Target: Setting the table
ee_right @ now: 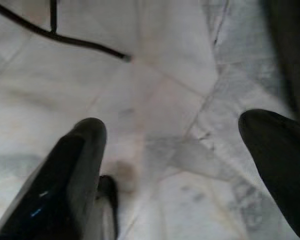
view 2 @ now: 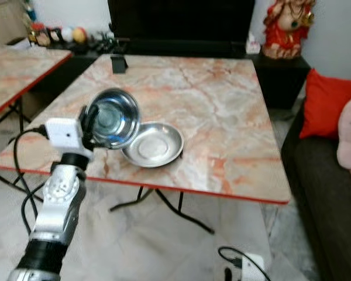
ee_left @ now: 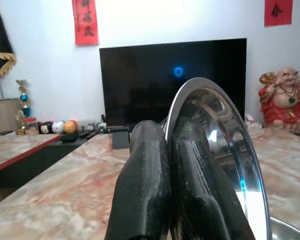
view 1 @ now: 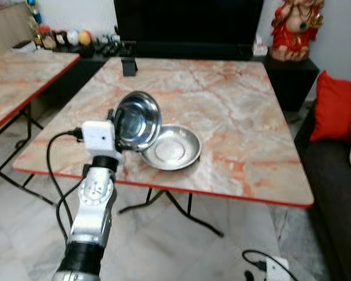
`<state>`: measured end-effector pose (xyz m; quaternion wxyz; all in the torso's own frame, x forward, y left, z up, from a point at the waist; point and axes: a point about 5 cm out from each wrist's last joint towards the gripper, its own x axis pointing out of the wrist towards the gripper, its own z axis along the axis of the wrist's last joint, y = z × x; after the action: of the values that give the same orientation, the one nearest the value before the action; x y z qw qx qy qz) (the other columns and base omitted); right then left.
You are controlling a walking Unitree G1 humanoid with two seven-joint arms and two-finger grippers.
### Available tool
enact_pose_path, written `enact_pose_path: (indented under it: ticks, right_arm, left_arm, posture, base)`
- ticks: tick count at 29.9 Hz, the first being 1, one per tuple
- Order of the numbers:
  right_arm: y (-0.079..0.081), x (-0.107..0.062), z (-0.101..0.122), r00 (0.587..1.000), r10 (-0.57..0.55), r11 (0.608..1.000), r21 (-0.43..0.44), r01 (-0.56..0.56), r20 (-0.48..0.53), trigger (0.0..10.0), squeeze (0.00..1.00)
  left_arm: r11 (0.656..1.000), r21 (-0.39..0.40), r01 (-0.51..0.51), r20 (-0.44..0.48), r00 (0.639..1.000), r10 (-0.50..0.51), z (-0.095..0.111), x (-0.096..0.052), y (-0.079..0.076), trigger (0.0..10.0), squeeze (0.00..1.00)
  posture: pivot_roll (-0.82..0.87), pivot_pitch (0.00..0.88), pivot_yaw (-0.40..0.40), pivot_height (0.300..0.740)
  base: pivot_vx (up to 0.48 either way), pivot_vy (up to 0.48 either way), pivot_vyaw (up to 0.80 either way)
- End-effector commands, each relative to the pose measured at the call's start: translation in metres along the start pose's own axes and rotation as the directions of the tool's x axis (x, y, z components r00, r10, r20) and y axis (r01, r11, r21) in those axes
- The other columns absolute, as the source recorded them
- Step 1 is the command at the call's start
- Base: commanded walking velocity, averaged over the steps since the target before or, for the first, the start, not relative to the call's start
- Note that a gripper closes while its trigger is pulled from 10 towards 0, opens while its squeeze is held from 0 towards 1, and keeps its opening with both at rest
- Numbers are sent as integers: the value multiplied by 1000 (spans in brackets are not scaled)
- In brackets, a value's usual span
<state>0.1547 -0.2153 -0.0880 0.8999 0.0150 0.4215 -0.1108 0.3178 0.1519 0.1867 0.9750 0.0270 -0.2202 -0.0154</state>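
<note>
A round stainless-steel bowl point(view 1: 137, 120) is held tilted on edge above the near left part of the square marble-patterned table with a red edge point(view 1: 234, 117). Its lower rim overlaps the left rim of a shallow stainless-steel dish point(view 1: 172, 147) that lies flat on the tabletop; whether the two touch cannot be told.

The left gripper point(ee_left: 167, 165) pinches the bowl's rim between its two black fingers, which press close together with the thin rim between them. In the left wrist view the fingers hide the lower part of the bowl, and the dish is cut off at the picture's corner.

The right gripper point(ee_right: 185, 165) hangs over pale marble floor tiles point(ee_right: 160, 90) with its fingers spread wide and nothing between them. A black table leg rests on the floor beyond it.

A small black object point(view 1: 128, 66) stands at the table's far edge; what it is cannot be made out. Behind the table is a black television screen point(view 1: 187, 26), and to its right a red and gold figurine point(view 1: 295, 26). A second marble-patterned table point(view 1: 17, 76) stands to the left, and a dark sofa with a red cushion point(view 1: 336, 108) to the right.
</note>
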Motion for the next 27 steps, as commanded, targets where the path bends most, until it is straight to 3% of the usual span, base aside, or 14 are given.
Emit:
enact_pose_path:
  ticks: [1,6,12,27]
  right_arm:
    - [6,0,-3,1000,18,1000,1,-18,-11,10000,0]
    - [6,-1,-3,1000,19,1000,0,-19,-11,10000,0]
    - [7,-1,-4,1000,22,1000,1,-22,-12,10000,0]
    - [8,-1,-3,999,33,999,0,-33,-10,10000,0]
  left_arm:
    - [1000,13,-12,2,1000,12,1,0,6,10000,0]
    - [1000,4,-8,-2,1000,8,1,0,5,10000,0]
    - [997,-73,6,-41,999,-9,-4,2,6,10000,0]
    - [994,-112,-3,-60,998,-3,-4,4,9,10000,0]
  posture:
    - [-32,0,-26,740]
    - [-33,0,-26,740]
    - [-31,0,-24,740]
    - [-31,0,-23,740]
  base:
    - [0,-270,0]
    - [0,-265,0]
    - [0,0,0]
    - [0,0,0]
